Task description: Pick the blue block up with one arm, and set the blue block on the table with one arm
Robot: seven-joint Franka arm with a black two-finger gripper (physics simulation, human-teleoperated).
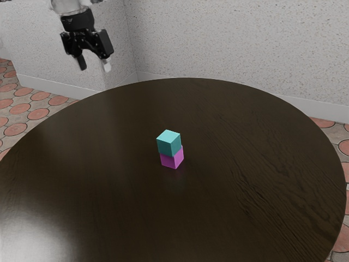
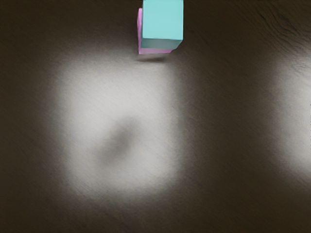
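Exterior view: blue block [image 1: 169, 143] sat well off from the wide-set tool [image 1: 95, 70]

The relation that mattered was reach. The tool hung high toward the exterior view's left, on the far side, while the blue block lay lower, nearer and toward the exterior view's right. The two were well apart. The wrist view likewise placed the block out ahead of the hand rather than beneath it, so the coming move probably called for a forward reach and then a descent. The lone arm had its fingers spread, with nothing between them.

The block, a blue-green cube with no evident long axis, rested on a pink block [image 1: 172, 160], slightly out of line with it, above the table [image 1: 245, 164]. That pink block was a support, not a container. Picking looked like the step in hand; a low or skewed grip could have disturbed the stack.
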